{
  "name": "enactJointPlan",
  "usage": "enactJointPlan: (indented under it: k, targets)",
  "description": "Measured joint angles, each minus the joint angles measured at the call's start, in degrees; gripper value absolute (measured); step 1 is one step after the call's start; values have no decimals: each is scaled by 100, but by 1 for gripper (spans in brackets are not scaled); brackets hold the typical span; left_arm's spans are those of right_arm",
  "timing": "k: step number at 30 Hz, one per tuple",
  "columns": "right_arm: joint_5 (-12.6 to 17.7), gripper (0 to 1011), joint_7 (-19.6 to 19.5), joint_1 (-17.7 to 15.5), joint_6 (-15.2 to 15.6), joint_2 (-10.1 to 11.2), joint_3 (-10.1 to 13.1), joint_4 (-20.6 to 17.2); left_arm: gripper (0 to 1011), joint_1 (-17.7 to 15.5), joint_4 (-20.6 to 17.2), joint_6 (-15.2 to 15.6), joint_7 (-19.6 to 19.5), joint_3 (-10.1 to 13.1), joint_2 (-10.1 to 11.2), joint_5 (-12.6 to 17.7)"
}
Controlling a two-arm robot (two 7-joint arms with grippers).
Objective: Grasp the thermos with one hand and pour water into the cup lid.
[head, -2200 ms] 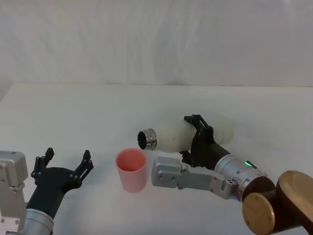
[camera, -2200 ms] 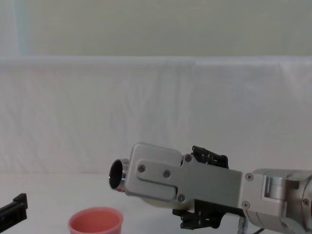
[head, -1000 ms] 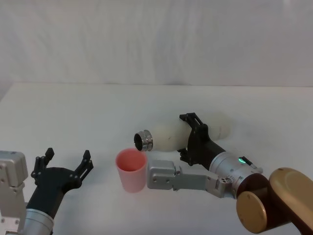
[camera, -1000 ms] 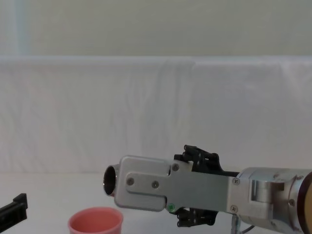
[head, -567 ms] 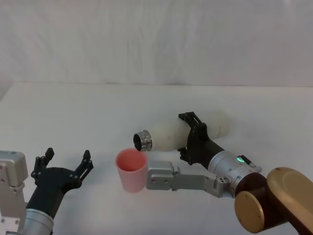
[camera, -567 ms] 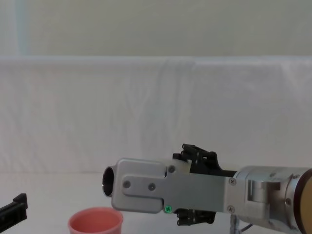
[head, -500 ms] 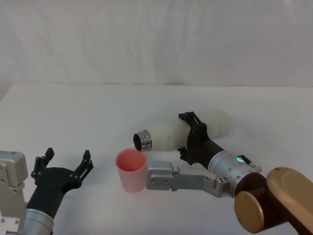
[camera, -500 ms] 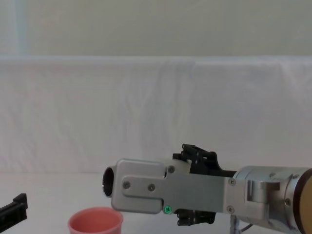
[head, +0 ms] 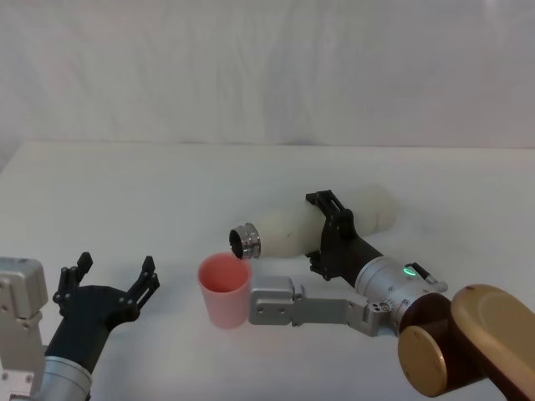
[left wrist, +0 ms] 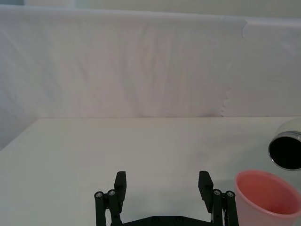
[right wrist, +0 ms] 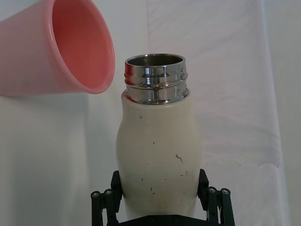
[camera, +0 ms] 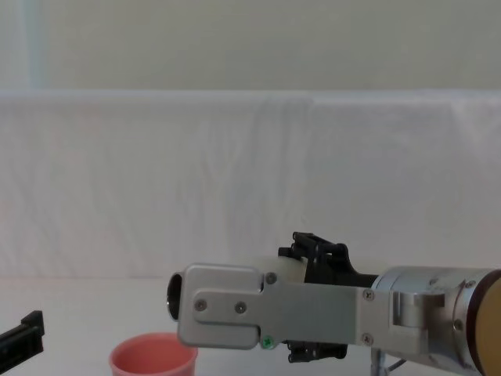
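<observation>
The cream-white thermos point(head: 288, 227) lies tipped nearly level above the table, and my right gripper point(head: 324, 234) is shut around its body. Its open steel neck point(head: 245, 241) hangs just over the far rim of the pink cup lid point(head: 224, 290), which stands upright. In the right wrist view the thermos point(right wrist: 157, 150) sits between the black fingers point(right wrist: 106, 203), with the cup lid point(right wrist: 70, 52) beside its mouth. No water shows. My left gripper point(head: 115, 269) rests open at the near left; its wrist view shows the gripper point(left wrist: 162, 183), the cup lid point(left wrist: 265, 197) and the thermos mouth point(left wrist: 285, 153).
The white table point(head: 167, 192) ends at a white cloth backdrop. The right arm's silver wrist bracket point(head: 288, 307) reaches close beside the cup. In the chest view this bracket point(camera: 235, 313) covers most of the bottle above the cup lid point(camera: 153, 356).
The right arm has tipped the thermos further: its base rose and its neck dropped slightly left toward the cup's rim. The left gripper and the cup have not moved.
</observation>
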Motion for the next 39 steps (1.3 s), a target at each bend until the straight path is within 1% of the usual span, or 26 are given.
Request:
enactJointPlan:
  k: [39]
  targets:
    - [-185, 957, 22, 117, -1, -36, -94, 100, 1001, 0, 0, 0, 0, 0, 0, 0]
